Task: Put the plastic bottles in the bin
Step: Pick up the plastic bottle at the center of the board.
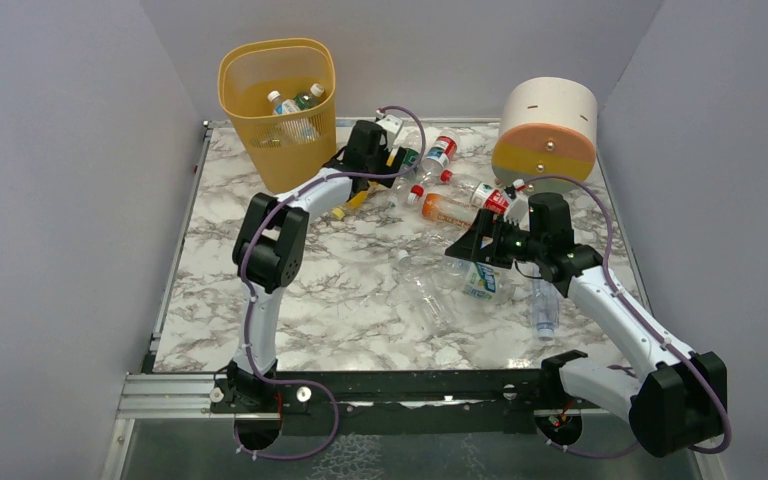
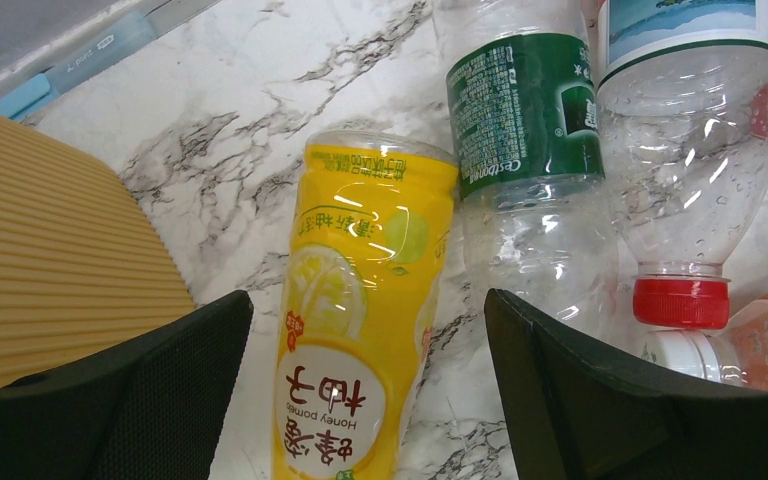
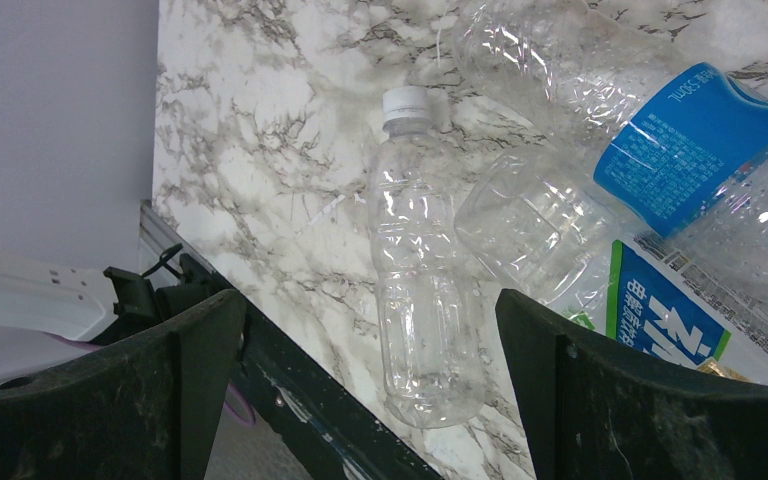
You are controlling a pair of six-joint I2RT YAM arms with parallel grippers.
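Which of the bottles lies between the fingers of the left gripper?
The yellow-labelled bottle, centred between the fingers of the open left gripper; the green-labelled bottle lies off to one side, by a finger.

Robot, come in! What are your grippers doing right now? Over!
Left gripper open, straddling yellow bottle. Right gripper open over clear bottle. Bin partly filled. Green-label bottle crowds the yellow one.

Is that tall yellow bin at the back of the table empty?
No, at least two bottles lie inside the bin, visible over its rim from the overhead camera.
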